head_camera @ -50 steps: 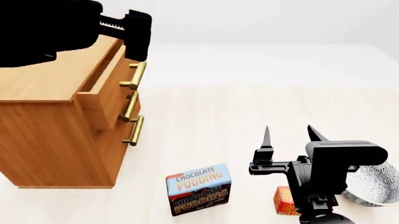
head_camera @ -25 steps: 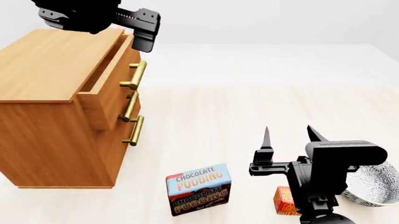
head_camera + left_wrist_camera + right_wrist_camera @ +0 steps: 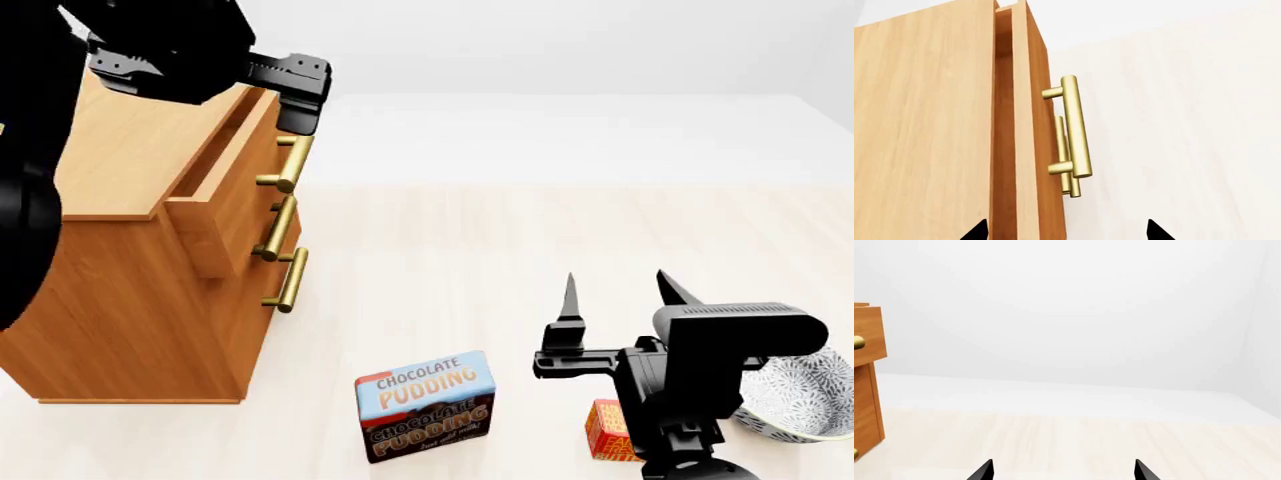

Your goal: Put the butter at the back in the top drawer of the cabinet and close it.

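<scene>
- Right hand (image 3: pixel 617 285) stands with its two pointed fingers up and spread apart, grasping nothing; in the right wrist view I see the two fingertips (image 3: pixel 984 471) against pale floor and wall, and the cabinet's edge at the left.
- I see the butter (image 3: pixel 610 430) on the floor directly below that hand and a little toward me, partly hidden behind the right arm; only its red-orange left part with yellow lettering shows. Hand and box do not touch.
- Left hand (image 3: pixel 302 95) hovers at the far upper corner of the cabinet (image 3: pixel 120 300), above the top drawer (image 3: pixel 214 215). In the left wrist view its fingertips (image 3: pixel 977 232) stand apart, one on each side of the drawer front, released and gripping nothing.
- I see the top drawer pulled partly out, a gap between its front and the cabinet body; its brass handle (image 3: pixel 1076 127) lies ahead of the left hand, untouched.
- The chocolate pudding box (image 3: pixel 427 405) stands on the floor left of the butter, apart from it.
- A patterned bowl (image 3: pixel 801 395) sits just right of the right arm.
</scene>
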You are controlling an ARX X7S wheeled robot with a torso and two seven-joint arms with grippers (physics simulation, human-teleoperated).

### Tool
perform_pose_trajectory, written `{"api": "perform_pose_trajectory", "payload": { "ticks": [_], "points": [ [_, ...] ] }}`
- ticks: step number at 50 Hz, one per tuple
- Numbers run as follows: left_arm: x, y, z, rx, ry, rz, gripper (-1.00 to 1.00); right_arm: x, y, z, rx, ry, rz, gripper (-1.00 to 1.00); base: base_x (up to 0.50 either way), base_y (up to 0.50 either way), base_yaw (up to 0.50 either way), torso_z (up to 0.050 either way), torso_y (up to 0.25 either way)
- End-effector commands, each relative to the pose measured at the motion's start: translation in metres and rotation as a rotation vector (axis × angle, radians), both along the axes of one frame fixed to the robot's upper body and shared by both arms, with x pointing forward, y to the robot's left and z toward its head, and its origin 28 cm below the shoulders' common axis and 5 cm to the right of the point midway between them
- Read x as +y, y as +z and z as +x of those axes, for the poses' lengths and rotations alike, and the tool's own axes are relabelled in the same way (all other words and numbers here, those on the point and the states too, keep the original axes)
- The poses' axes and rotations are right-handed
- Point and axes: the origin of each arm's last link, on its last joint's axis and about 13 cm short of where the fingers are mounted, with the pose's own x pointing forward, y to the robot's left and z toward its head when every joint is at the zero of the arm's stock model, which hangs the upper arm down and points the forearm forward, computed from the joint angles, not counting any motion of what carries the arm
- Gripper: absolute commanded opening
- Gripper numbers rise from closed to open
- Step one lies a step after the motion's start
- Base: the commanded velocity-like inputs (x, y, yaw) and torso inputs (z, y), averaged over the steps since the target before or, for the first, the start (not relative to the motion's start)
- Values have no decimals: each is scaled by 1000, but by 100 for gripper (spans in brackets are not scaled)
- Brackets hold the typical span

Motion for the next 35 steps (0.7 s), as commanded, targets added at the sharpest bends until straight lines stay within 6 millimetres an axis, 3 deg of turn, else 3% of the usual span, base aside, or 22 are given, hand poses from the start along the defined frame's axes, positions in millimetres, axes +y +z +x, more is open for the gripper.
{"api": "perform_pose_trajectory", "payload": {
  "ticks": [1, 35],
  "points": [
    [2, -19, 10, 45, 22, 18, 100, -1, -1, 0, 2, -1, 2, 100, 0, 0, 0, 0, 0],
    [1, -38, 16, 89, 22, 23, 100, -2, -1, 0, 2, -2, 3, 100, 0, 0, 0, 0, 0]
  ]
}}
